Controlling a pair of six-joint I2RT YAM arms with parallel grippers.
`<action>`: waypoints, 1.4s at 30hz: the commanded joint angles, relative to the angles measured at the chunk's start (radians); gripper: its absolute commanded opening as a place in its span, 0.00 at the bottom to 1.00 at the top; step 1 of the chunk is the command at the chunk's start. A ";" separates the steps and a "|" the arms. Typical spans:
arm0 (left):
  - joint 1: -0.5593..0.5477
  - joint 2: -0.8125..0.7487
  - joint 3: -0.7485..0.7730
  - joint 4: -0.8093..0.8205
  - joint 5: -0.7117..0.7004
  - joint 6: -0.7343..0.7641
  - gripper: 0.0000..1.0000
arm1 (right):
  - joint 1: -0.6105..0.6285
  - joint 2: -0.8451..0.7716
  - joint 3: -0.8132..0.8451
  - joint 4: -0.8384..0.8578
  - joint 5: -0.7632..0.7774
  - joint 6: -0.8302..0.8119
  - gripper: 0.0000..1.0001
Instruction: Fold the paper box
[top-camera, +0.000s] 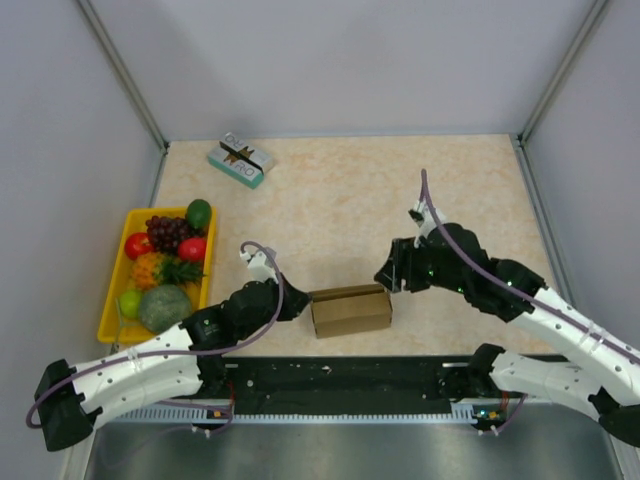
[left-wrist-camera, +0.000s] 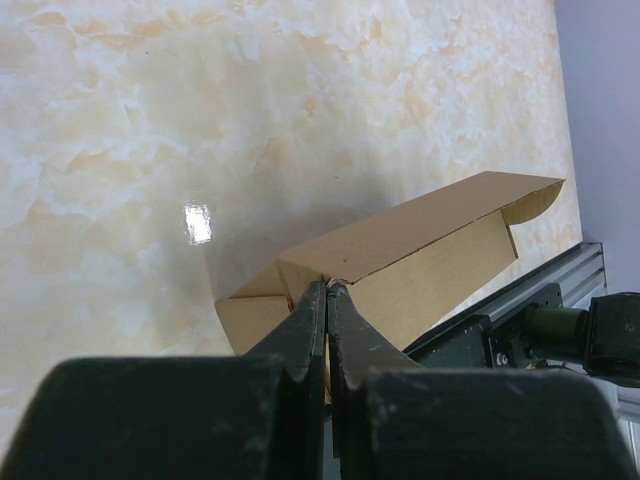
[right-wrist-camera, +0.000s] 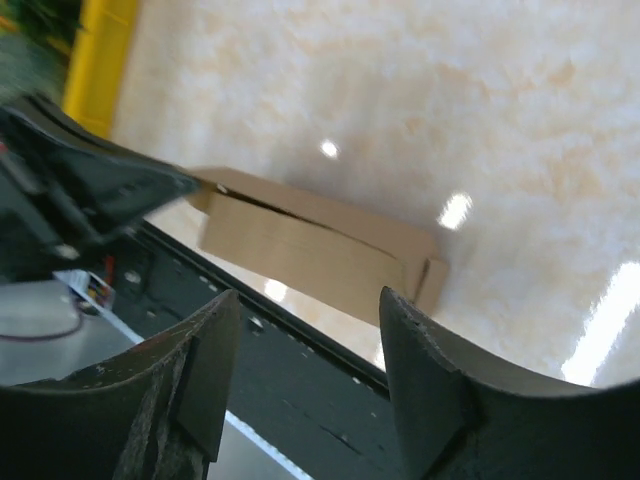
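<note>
Left fingers (left-wrist-camera: 305, 335) pinch the paper box (left-wrist-camera: 430, 270), their grip point hidden; right fingers (right-wrist-camera: 205, 380) gape empty.

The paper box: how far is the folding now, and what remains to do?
Done: the paper box already has its body folded up into a box shape. In hand: the left pincer is shut on one end corner; the right pincer is open, off the box. Remaining: the rounded end flap sticks out, not tucked in yet.

Marbled beige table (top-camera: 340, 190), grey walls (top-camera: 340, 60)
</note>
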 joint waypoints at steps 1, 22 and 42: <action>-0.012 0.014 -0.025 -0.090 -0.011 0.016 0.00 | 0.008 0.122 0.186 0.100 0.047 0.139 0.57; -0.060 0.037 -0.011 -0.090 -0.057 0.004 0.00 | 0.129 0.451 -0.090 0.786 0.073 0.674 0.40; -0.066 -0.152 -0.011 -0.157 0.012 0.022 0.55 | 0.190 0.374 -0.355 1.080 0.097 0.631 0.39</action>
